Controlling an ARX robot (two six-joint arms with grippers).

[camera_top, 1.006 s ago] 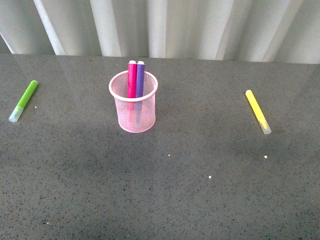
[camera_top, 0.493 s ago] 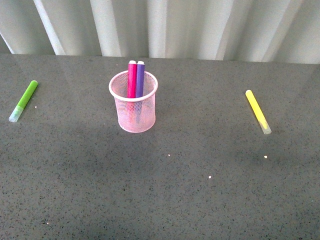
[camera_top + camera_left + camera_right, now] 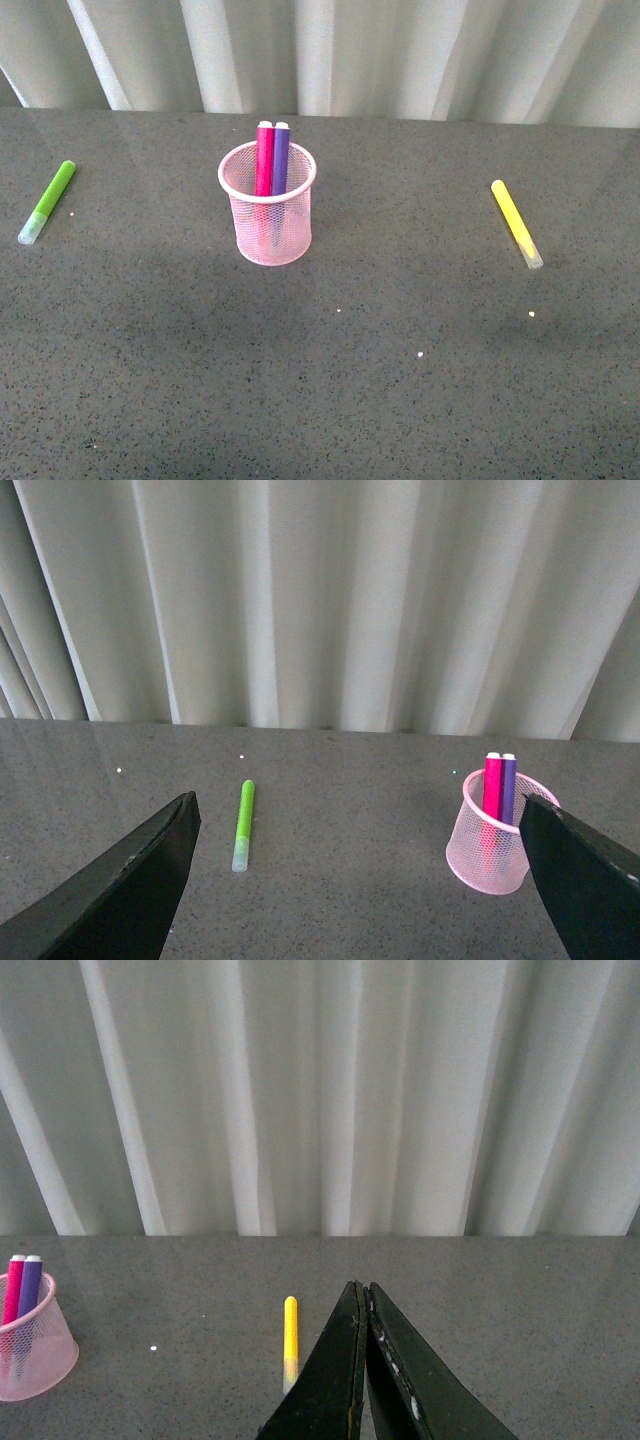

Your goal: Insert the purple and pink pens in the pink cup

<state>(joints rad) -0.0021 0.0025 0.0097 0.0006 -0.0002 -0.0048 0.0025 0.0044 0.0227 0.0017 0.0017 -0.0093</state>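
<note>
Dark grey speckled tabletop (image 3: 400, 400), pale pleated curtain (image 3: 400, 50) behind, soft light

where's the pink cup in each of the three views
Front view: the pink cup stands left of centre, upright on the table.
Left wrist view: lower right, beside the right-hand dark finger.
Right wrist view: lower left edge, partly cut off.
Shared landmark: the pink and purple pens standing inside it.

Both pens (image 3: 271, 158) upright in pink cup (image 3: 267, 220)
</note>
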